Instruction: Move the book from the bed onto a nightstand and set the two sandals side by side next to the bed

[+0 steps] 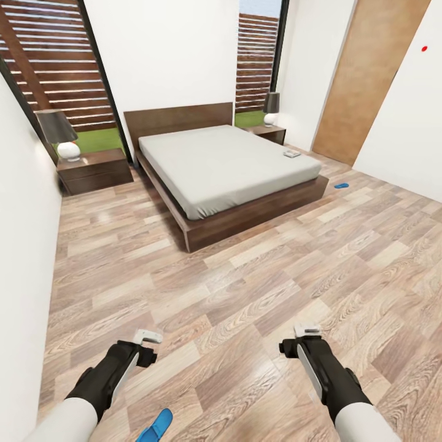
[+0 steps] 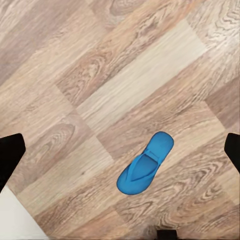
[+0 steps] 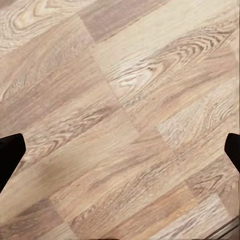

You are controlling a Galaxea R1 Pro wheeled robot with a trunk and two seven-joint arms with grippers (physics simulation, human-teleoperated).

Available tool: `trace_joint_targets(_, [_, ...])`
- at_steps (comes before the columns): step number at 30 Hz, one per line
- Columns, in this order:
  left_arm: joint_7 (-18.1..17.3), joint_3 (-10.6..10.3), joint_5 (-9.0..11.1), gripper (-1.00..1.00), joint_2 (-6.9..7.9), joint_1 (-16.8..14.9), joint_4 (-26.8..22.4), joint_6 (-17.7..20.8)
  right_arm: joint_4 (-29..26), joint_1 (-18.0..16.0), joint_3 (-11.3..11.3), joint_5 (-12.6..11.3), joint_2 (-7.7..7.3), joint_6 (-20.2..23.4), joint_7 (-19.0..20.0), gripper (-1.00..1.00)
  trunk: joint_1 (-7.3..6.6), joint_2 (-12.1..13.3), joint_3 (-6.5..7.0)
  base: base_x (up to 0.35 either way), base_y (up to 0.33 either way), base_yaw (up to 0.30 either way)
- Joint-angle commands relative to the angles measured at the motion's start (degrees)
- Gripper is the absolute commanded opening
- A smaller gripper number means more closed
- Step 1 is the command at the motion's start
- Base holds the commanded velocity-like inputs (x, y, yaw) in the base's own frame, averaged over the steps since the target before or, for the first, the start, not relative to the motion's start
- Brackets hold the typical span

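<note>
The bed (image 1: 227,166), with a grey mattress on a dark wood frame, stands across the room by the far wall. A small book (image 1: 292,155) lies near the mattress's right corner. Dark nightstands flank the bed, one on the left (image 1: 95,170) and one on the right (image 1: 268,132). One blue sandal (image 1: 341,183) rests on the floor right of the bed. The other sandal (image 1: 156,426) (image 2: 145,164) lies on the planks close below me, under my left arm. My left gripper (image 1: 149,336) and right gripper (image 1: 308,332) hover open and empty over the floor.
A lamp (image 1: 61,134) stands on the left nightstand and another lamp (image 1: 271,102) on the right one. White walls close in on the left and right. A brown door (image 1: 368,73) is at the far right. Wide wood floor (image 1: 245,288) lies between me and the bed.
</note>
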Motion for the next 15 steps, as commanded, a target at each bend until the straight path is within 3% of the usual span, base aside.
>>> trace_joint_targets(1, [0.1,-0.4,-1.5,1.0,0.0,0.0,1.0,-0.1,-1.4,0.0,0.1,0.0,0.04,1.2,-0.2,1.0,0.22,-0.4,-0.23,0.0,0.0,0.0])
trace_joint_targets(9, [-0.8,-0.5,-3.3,1.0,0.2,-0.1,2.7,0.4,-3.9,0.0,0.0,-0.1,0.18,2.7,-0.2,1.0,1.98,-3.6,-1.67,0.0,0.0,0.0])
trace_joint_targets(15, [-1.0,-0.4,-3.3,1.0,0.16,-0.1,2.3,6.2,-9.6,0.4,0.0,-0.2,0.33,3.6,-0.3,1.0,3.3,-6.1,-2.74,0.0,0.0,0.0])
